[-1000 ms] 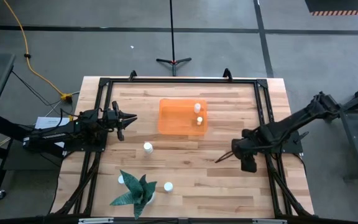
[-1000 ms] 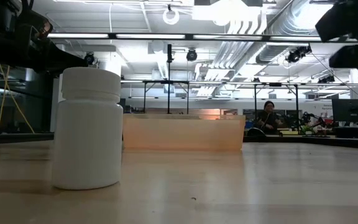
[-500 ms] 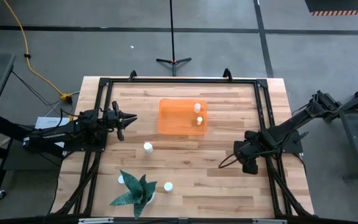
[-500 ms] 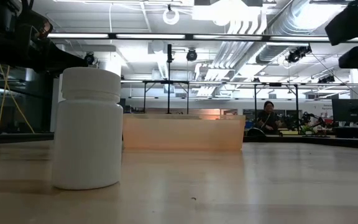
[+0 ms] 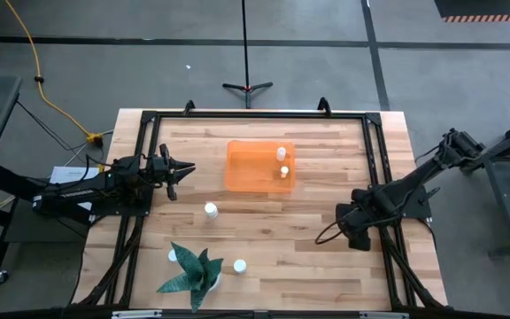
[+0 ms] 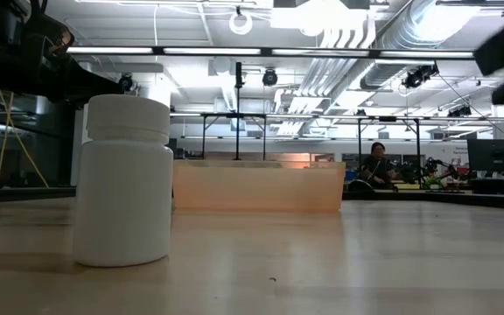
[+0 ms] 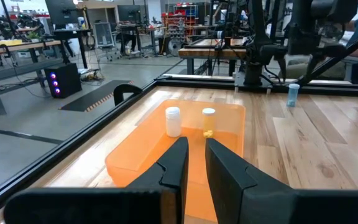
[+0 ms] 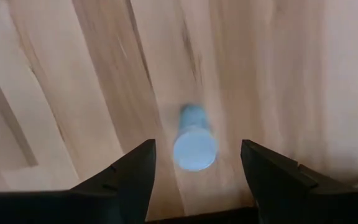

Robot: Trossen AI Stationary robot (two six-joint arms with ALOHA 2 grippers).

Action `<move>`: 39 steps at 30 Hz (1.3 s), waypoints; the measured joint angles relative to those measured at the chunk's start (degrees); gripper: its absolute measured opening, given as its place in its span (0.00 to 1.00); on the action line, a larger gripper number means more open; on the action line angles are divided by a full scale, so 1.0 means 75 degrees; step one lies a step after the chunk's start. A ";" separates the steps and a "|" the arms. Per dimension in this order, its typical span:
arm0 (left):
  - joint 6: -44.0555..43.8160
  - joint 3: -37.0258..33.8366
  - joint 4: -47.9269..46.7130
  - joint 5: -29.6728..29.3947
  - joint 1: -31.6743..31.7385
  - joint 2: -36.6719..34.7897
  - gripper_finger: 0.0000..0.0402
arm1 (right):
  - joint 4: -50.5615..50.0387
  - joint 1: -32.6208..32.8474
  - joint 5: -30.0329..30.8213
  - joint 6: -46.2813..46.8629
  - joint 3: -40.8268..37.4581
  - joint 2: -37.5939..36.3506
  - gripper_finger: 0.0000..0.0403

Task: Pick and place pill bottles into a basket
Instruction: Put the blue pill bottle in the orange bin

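The orange basket (image 5: 253, 167) lies at the table's middle far part and holds a white pill bottle and a clear one with yellow pills, which also show in the left wrist view (image 7: 173, 121). More bottles stand on the wood: one (image 5: 210, 210) near the basket, one (image 5: 239, 265) by the near edge, large in the low view (image 6: 122, 179), and one (image 5: 173, 255) by the plant. My right gripper (image 8: 194, 168) is open, pointing down over a pale bluish bottle (image 8: 194, 146) without touching it; that bottle also shows in the left wrist view (image 7: 293, 94). My left gripper (image 7: 193, 163) is slightly open, level, left of the basket.
A white pot with a green spiky plant (image 5: 193, 273) stands at the near left. A black frame (image 5: 374, 159) runs around the tabletop. Bare wood lies between the basket and the right arm (image 5: 405, 190).
My right gripper has gone a little toward the table's right and near edges, still pointing down and open. The left arm and the bottles have kept still.
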 joint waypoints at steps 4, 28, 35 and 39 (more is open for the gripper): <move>0.0000 -0.0001 -0.0001 0.0001 -0.0001 -0.0001 0.23 | 0.0394 -0.0067 -0.0558 0.0128 -0.0444 0.0002 0.58; 0.0000 -0.0001 -0.0001 -0.0001 0.0001 -0.0001 0.23 | 0.0650 -0.0076 -0.0088 -0.0090 -0.0562 0.0003 0.56; 0.0000 0.0001 -0.0001 -0.0002 -0.0001 -0.0001 0.23 | 0.0650 -0.0076 -0.0102 -0.0110 -0.0562 0.0003 0.52; 0.0000 -0.0001 -0.0001 0.0000 -0.0001 -0.0001 0.23 | 0.0648 -0.0076 -0.0129 -0.0130 -0.0559 0.0003 0.49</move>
